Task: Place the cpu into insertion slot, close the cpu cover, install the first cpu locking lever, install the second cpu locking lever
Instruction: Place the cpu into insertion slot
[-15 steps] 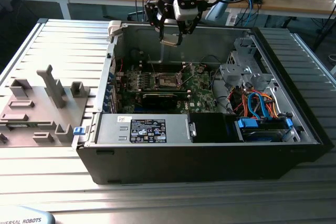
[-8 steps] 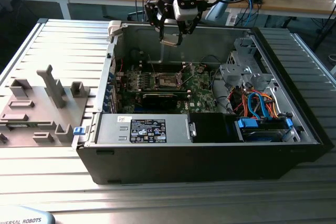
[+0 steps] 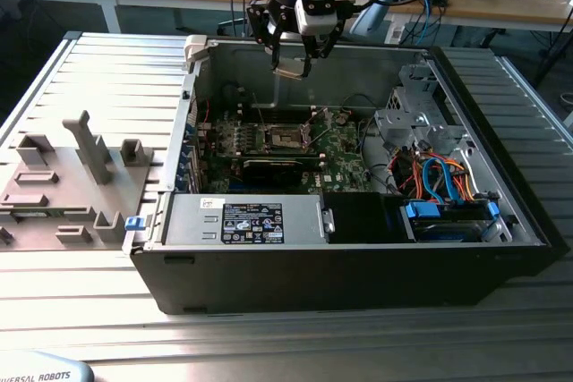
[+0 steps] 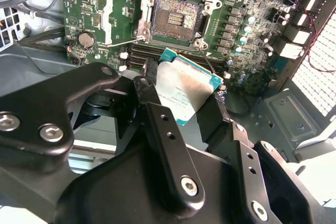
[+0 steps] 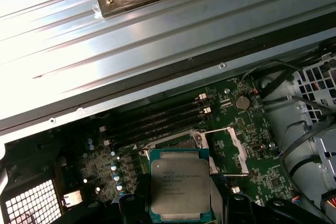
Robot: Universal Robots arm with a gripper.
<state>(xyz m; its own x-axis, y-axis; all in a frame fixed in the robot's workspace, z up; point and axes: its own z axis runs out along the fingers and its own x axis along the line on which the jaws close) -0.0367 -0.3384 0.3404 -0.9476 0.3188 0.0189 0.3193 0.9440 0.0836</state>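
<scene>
My gripper (image 3: pixel 293 62) is shut on the cpu (image 3: pixel 286 70), a flat square chip with a silver-grey top, and hangs high above the open computer case. In the second wrist view the cpu (image 4: pixel 186 90) sits tilted between the black fingers (image 4: pixel 149 90), with the insertion slot (image 4: pixel 176 19) bare on the green board beyond it. The cpu cover (image 4: pixel 123 17), a thin silvery frame, stands swung open beside the slot. In the first wrist view the cpu (image 5: pixel 179 182) overlaps the insertion slot (image 5: pixel 176 142), and the cpu cover (image 5: pixel 231 150) lies open to one side.
The case walls (image 3: pixel 192 96) ring the board. Memory slots (image 5: pixel 157 121) run along both sides of the socket. A long black card (image 3: pixel 273 167), a power supply (image 3: pixel 251 221) and a drive cage with blue cables (image 3: pixel 439 176) fill the case. Grey fixtures (image 3: pixel 89 149) stand at the exterior view's left.
</scene>
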